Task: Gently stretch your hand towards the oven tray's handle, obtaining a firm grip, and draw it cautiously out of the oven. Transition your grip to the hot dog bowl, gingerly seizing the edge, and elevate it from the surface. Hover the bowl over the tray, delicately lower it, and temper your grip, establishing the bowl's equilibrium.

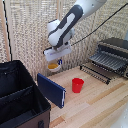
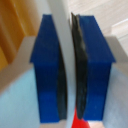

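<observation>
In the exterior view, the robot arm reaches down from the top of the picture and its tool (image 1: 55,61) hangs in the air above the wooden worktop (image 1: 95,102), gripping the hot dog bowl (image 1: 53,65) by its rim; the small white bowl with yellow-orange food is lifted clear of the surface, well apart from the oven. Toward the exterior view's right, the oven (image 1: 114,50) stands with the oven tray (image 1: 102,64) drawn out in front of it, its handle (image 1: 95,73) along the near edge, so the rack appears ready to receive the bowl. A red cup (image 1: 77,85) stands between, with a blue flat panel (image 1: 51,90) and a large black case (image 1: 20,95) toward the exterior view's left. In the wrist view, two blue fingers (image 2: 47,70) with dark pads are drawn narrow on a thin pale edge, seemingly the bowl's rim; a sliver of red, probably the cup, shows beyond them. The bowl likely still needs carrying across to the tray.
</observation>
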{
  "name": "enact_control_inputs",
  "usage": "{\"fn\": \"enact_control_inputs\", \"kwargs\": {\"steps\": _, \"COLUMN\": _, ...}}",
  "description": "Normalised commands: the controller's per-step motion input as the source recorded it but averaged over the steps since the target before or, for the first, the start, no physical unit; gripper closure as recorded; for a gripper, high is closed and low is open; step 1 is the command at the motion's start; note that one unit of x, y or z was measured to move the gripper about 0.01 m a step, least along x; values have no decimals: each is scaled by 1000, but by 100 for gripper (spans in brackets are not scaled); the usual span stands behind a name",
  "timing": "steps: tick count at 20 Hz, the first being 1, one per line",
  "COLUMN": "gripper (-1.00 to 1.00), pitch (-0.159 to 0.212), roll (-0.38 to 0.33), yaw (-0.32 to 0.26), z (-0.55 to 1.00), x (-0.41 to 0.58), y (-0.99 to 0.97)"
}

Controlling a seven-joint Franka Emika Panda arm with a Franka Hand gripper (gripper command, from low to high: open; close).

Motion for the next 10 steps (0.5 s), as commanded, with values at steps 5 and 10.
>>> {"fn": "enact_control_inputs", "kwargs": {"steps": 5, "gripper": 100, "pitch": -1, "roll": 30, "yaw": -151, "z": 686, "x": 269, "y": -464}}
{"fn": "enact_control_inputs", "kwargs": {"steps": 10, "gripper": 100, "pitch": 0, "roll": 13, "yaw": -191, "z": 578, "x": 178, "y": -522}}
